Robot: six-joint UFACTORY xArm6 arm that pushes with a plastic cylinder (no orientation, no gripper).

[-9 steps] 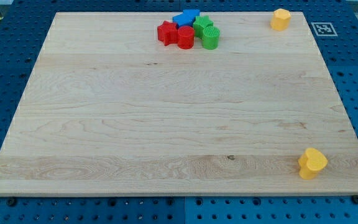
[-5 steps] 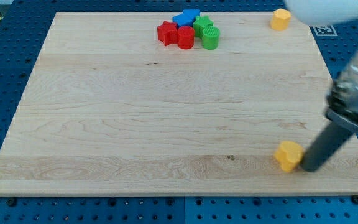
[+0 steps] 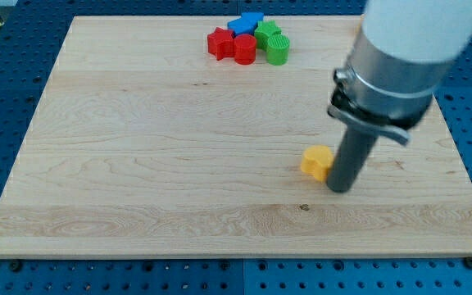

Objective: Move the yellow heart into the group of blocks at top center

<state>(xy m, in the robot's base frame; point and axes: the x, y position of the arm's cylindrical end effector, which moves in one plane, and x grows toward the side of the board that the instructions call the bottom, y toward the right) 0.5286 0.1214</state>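
The yellow heart [image 3: 316,162] lies on the wooden board [image 3: 138,164], right of centre and below the middle. My tip [image 3: 340,188] touches its right side, slightly below it. The group at top centre holds a red star-like block [image 3: 218,42], a red cylinder [image 3: 244,49], two blue blocks [image 3: 245,23] and two green blocks [image 3: 273,43]. The heart is far below and to the right of that group. The arm's body covers the top right of the board.
The board's edges meet a blue pegboard [image 3: 6,98] on all sides. The arm's grey and white body [image 3: 404,57] hides the top right corner, where another yellow block stood in earlier frames.
My tip came in from the right and pushed the yellow heart from the bottom right corner up and left toward the board's middle. The top group has not moved.
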